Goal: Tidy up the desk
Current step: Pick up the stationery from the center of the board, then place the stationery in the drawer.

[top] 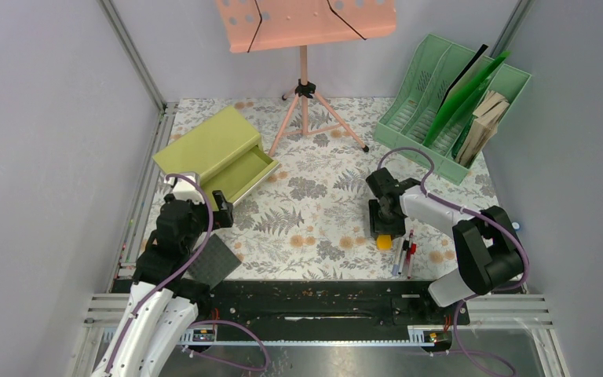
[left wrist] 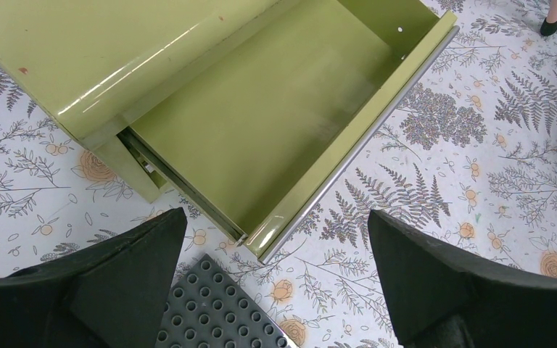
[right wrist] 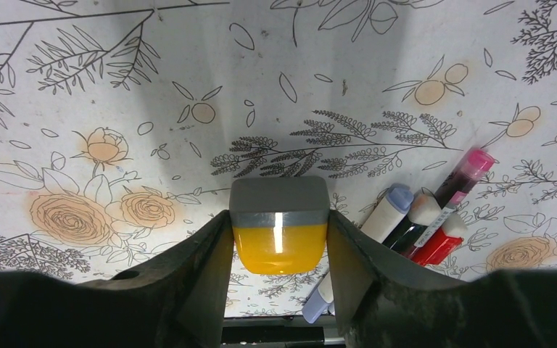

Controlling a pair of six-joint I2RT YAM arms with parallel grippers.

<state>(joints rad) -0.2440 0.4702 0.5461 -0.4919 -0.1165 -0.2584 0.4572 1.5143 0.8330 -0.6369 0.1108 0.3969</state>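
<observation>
Okay, right pincer (right wrist: 279,217) is narrowed onto a small yellow block (right wrist: 279,246) with a grey cap. Both fingers (right wrist: 203,275) press flat against its sides, so it counts as gripped, not just flanked. The desk (right wrist: 406,58) lies directly under that pincer and runs out on every side of it, and the block appears to sit on it, not lifted. A bunch of markers (right wrist: 435,210) lies just beside the pincer's right finger, with one pale-capped pen running under or behind that finger, can't tell which. Left pincer (left wrist: 273,239) is spread wide and holds nothing. It hangs over the near corner of the open drawer (left wrist: 261,123) of the olive cabinet (top: 208,145), with a grey studded plate (left wrist: 217,312) right below it. Risks, as I judge them: the block's sides look glossy and the grip sits at the seam of the yellow and grey parts, so a quick lift could let it slip or twist out. The right finger could also catch that pen on the way up and drag or scatter the markers, adding mess. If the block is meant for the drawer, that sits well away on the right pincer's left, and the left arm parked over it could be struck or block the drop. The drawer's front lip is raised, so a low approach could clip it.
</observation>
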